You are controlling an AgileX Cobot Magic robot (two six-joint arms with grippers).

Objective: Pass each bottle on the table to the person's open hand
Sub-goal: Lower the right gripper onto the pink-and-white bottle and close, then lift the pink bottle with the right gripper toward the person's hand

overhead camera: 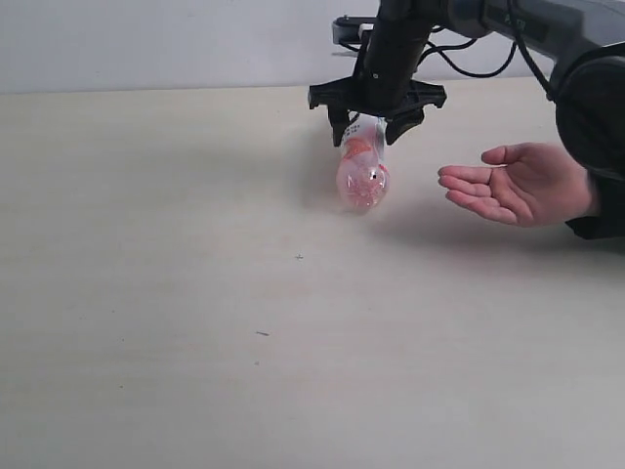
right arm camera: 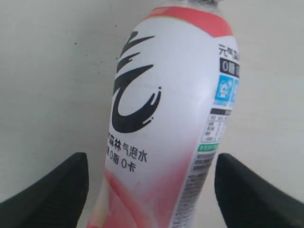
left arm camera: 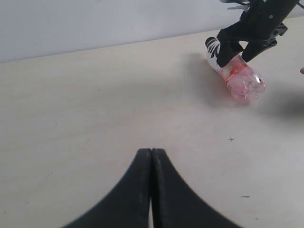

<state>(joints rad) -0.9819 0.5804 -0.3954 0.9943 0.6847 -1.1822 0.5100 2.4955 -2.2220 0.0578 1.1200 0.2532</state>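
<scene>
Only one bottle shows: the pink bottle (overhead camera: 363,181) with a white label, lying on its side on the table (overhead camera: 195,293), its clear base toward the exterior camera. My right gripper (overhead camera: 368,132) hangs over its label end, open, a finger on each side and not touching. In the right wrist view the bottle (right arm camera: 166,95) fills the gap of that gripper (right arm camera: 151,166). The person's open hand (overhead camera: 522,186) waits palm up to the bottle's right. My left gripper (left arm camera: 151,151) is shut and empty, far from the bottle (left arm camera: 244,83). The white-capped bottles are out of view.
The person's dark sleeve (overhead camera: 601,220) and my right arm (overhead camera: 547,29) fill the far right corner. A pale wall (overhead camera: 146,39) stands behind the table's back edge. A few tiny dark specks (overhead camera: 299,256) mark the tabletop.
</scene>
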